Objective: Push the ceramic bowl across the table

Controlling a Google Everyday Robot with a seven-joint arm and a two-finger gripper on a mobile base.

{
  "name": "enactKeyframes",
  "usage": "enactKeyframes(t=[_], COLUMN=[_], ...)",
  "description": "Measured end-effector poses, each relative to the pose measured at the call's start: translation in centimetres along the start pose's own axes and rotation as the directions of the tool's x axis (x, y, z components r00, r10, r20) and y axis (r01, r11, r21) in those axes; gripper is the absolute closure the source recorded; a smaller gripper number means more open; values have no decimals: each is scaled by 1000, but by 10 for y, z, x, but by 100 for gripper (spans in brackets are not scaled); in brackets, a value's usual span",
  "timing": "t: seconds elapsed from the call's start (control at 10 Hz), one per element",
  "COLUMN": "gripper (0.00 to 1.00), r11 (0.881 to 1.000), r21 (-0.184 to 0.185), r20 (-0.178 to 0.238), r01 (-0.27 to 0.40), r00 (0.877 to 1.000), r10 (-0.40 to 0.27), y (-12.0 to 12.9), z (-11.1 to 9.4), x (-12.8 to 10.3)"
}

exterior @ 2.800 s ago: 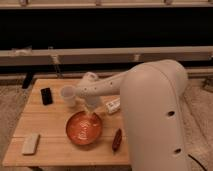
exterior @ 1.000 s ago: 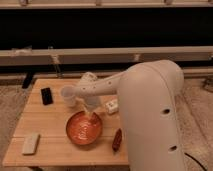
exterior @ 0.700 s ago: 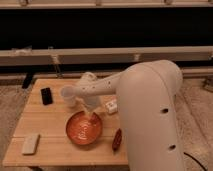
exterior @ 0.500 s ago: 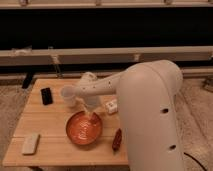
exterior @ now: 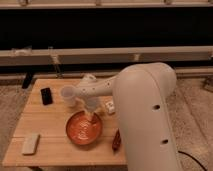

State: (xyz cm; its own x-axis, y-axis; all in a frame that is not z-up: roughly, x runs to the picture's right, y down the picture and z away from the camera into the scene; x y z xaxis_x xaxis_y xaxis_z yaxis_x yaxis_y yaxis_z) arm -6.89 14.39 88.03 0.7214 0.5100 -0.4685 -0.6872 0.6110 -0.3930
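The ceramic bowl (exterior: 83, 129), wide, shallow and glossy orange-red with faint rings inside, sits on the light wooden table (exterior: 45, 122) near its front middle. My arm reaches from the right, over the table. The gripper (exterior: 91, 116) hangs down at the bowl's far right rim, at or just inside the edge. The large white arm shell hides the table's right side.
A small white cup (exterior: 67, 94) stands behind the bowl, by the arm's wrist. A black phone (exterior: 46, 95) lies at the back left, a pale flat block (exterior: 31, 143) at the front left. A small white box (exterior: 109, 105) and a dark red object (exterior: 116, 141) lie right of the bowl.
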Motion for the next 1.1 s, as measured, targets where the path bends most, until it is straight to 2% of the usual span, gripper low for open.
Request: enactKeyframes(t=[0.3,0.6,0.9,1.1], gripper=[35,35,35,35], r11=[1000,1000,1000,1000], r21=[5,8,14,17], r20=[3,4,8,7], r01=[7,10,10,14], r00=[1000,1000,1000,1000], r10=[-7,-10,-10,-14], y=[-1,-3,-16,-14], z=[-7,-6,-10,-9], x=[-9,-11,-18,-19])
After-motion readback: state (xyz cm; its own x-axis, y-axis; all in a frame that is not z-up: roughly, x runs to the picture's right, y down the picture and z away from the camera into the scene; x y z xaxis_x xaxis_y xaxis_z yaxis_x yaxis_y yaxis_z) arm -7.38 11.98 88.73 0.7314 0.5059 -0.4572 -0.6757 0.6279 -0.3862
